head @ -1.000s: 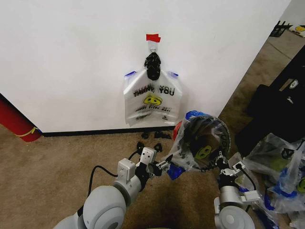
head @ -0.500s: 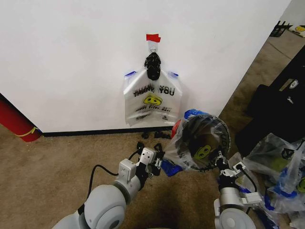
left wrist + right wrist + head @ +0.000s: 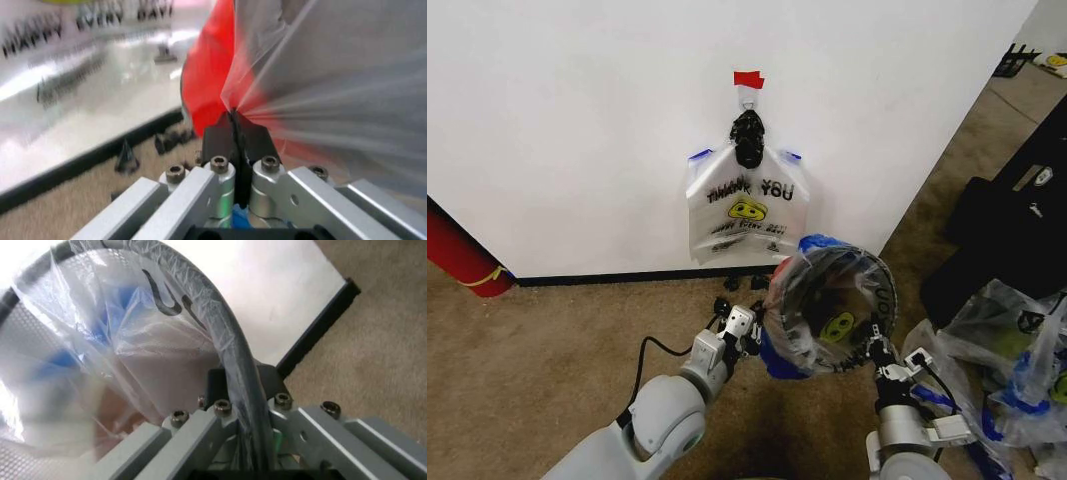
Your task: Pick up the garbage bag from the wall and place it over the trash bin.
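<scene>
Bag stretched over bin mouth, both grippers clamped.

Left gripper (image 3: 753, 335) pinches the garbage bag (image 3: 827, 310) film at the near-left edge, jaws together on plastic. The bag drapes the trash bin (image 3: 230, 347) rim below the wall (image 3: 577, 120). Right gripper (image 3: 874, 352) grips rim and plastic on the right side.

The garbage bag (image 3: 827, 315) drapes the trash bin (image 3: 233, 347), hiding most of its mesh and red base

Place: probably a lab or test room
Walls: bare white wall (image 3: 577, 120), black baseboard (image 3: 627, 277)
Floor: brown carpet (image 3: 537, 350)
Clutter: filled bags (image 3: 1007, 350), black cases (image 3: 1017, 220) on floor
</scene>
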Robot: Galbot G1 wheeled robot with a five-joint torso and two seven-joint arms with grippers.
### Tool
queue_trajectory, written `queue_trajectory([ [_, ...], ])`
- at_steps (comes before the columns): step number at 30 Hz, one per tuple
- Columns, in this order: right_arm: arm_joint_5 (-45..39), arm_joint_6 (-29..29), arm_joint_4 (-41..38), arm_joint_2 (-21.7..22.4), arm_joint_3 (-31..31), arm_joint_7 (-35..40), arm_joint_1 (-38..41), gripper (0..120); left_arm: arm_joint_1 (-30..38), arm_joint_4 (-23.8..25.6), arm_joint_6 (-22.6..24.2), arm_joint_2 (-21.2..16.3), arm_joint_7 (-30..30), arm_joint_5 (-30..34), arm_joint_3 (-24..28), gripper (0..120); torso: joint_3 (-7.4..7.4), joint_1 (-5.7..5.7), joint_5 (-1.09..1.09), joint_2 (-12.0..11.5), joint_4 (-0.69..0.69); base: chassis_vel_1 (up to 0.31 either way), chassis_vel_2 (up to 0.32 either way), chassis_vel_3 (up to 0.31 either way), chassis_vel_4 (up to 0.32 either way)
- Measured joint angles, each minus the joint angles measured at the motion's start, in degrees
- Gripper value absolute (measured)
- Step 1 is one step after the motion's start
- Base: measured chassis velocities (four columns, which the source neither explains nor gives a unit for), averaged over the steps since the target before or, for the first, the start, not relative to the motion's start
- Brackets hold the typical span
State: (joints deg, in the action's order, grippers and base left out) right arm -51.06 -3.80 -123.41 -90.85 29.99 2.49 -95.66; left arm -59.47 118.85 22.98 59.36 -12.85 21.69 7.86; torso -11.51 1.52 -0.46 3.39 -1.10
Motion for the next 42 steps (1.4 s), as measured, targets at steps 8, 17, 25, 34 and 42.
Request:
queue_trajectory([
  [8, 0.05, 1.64, -0.87, -0.64, -0.5, 1.49, 0.51, 0, 0.73, -1.54, -7.62, 0.3, 1.44, -0.88, 0.01, 0, 0.0, 0.0, 0.0, 0.0, 0.0, 0.0, 0.0, 0.0, 0.0],
  [17, -3.37, 2.53, 0.55, -1.19, 0.88, 4.3, 4.58, 0, -2.43, 0.99, -10.16, -0.18, -0.37, -5.57, -3.26, 33, 0.0, 0.0, 0.0, 0.0, 0.0, 0.0, 0.0, 0.0, 0.0],
  [25, -4.06, 2.41, 1.04, -0.67, 1.87, 4.42, 5.42, 0, -7.84, 9.24, -2.08, -1.32, -5.03, 1.36, -4.67, 63, 0.0, 0.0, 0.01, 0.0, 0.0, 0.0, 0.0, 0.0, 0.0],
  [34, -5.08, 1.45, 0.93, 0.32, 2.87, 4.26, 5.07, 0, -14.07, 16.37, 4.07, 1.81, -7.24, 9.27, -6.56, 94, 0.0, 0.0, 0.01, 0.0, 0.0, 0.0, 0.0, 0.0, 0.0],
  [42, -5.48, 1.31, -0.31, 0.48, 2.74, 4.17, 4.47, 0, -15.71, 14.6, 5.41, 4.11, -8.45, 10.85, -5.84, 100, 0.01, 0.0, 0.01, 0.0, -0.01, 0.0, 0.0, 0.0, 0.0],
])
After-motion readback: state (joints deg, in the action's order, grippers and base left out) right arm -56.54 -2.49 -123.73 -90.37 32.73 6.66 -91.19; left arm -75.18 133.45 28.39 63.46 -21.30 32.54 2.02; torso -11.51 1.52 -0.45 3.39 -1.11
